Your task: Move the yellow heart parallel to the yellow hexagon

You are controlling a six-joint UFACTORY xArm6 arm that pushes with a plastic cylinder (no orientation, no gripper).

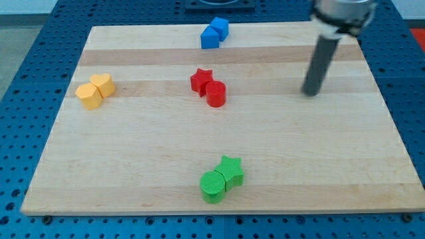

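Observation:
The yellow heart [103,84] lies at the view's left of the wooden board, touching the yellow hexagon [87,95], which sits just below and left of it. My tip [309,92] is moving low over the board at the view's right, far from both yellow blocks, with the red blocks between.
A red star [201,80] touches a red cylinder [216,93] near the middle. Two blue blocks [214,33] sit together at the top edge. A green star [231,171] touches a green cylinder [213,186] near the bottom. The board [133,166] lies on a blue pegboard table.

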